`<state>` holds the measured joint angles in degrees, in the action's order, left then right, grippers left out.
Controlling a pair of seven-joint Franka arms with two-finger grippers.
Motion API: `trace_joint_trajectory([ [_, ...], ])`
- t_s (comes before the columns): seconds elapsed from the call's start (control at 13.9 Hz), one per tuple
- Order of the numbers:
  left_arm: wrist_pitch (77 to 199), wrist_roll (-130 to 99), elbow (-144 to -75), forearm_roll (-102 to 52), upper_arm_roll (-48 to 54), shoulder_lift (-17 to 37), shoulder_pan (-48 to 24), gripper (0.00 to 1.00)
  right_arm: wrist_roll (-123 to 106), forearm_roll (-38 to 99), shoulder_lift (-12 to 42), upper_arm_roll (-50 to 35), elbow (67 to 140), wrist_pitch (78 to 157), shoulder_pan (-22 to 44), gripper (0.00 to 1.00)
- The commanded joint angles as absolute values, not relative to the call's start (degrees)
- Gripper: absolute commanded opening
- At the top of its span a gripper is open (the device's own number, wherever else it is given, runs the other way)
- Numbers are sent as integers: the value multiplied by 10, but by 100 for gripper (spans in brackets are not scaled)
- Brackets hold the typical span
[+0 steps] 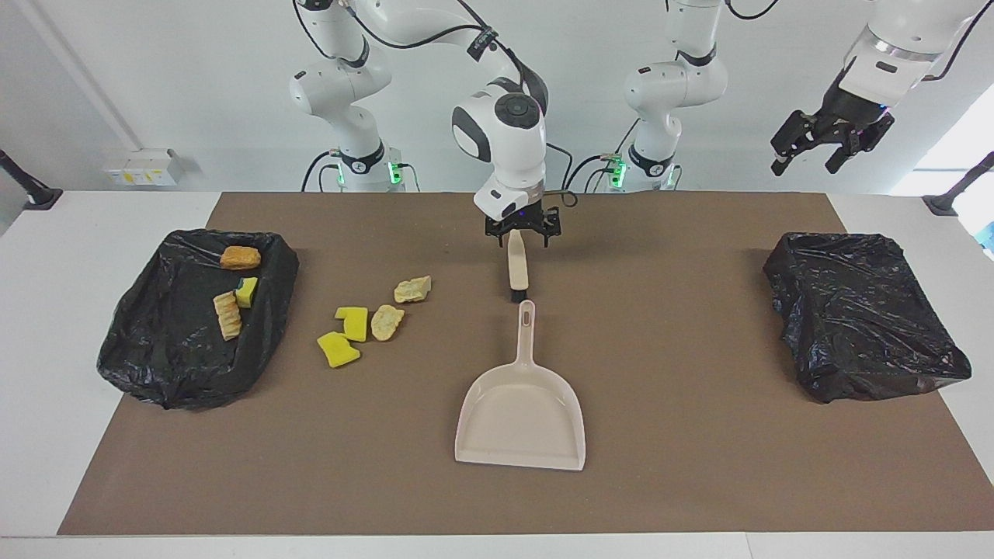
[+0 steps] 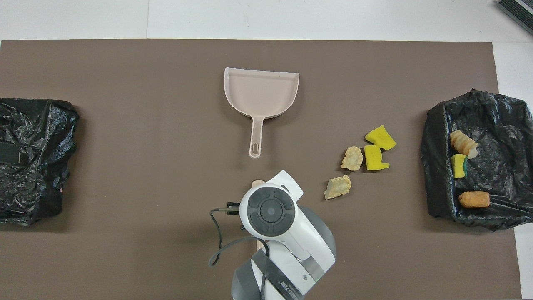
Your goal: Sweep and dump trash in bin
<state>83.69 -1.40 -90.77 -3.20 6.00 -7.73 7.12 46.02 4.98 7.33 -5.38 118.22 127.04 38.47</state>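
Note:
Four pieces of trash lie on the brown mat beside the bin: two yellow sponge chunks and two pale lumps. The black-lined bin at the right arm's end holds three more scraps. The beige dustpan lies flat mid-mat, free, its handle toward the robots. My right gripper is open, just over a beige brush that lies nearer to the robots than the dustpan. My left gripper waits open, high at the left arm's end.
A second black-bagged bin sits at the left arm's end of the table. In the overhead view the right wrist covers most of the brush; only its tip shows. The mat covers most of the white table.

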Motion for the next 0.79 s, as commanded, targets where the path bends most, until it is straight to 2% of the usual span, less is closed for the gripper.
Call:
trace_joint_trajectory([
  [0.0, 847, -15, -896, -33, 60, -79, 74, 100, 495, 49, -2, -53, 1287, 1305, 406, 100],
  [0.22, 867, -22, -896, -33, 61, -80, 74, 100, 560, 50, 2, -54, 1302, 1303, 440, 97],
  [0.72, 853, -16, -896, -31, 60, -82, 70, 100, 551, 52, 9, -54, 1310, 1300, 450, 81],
])
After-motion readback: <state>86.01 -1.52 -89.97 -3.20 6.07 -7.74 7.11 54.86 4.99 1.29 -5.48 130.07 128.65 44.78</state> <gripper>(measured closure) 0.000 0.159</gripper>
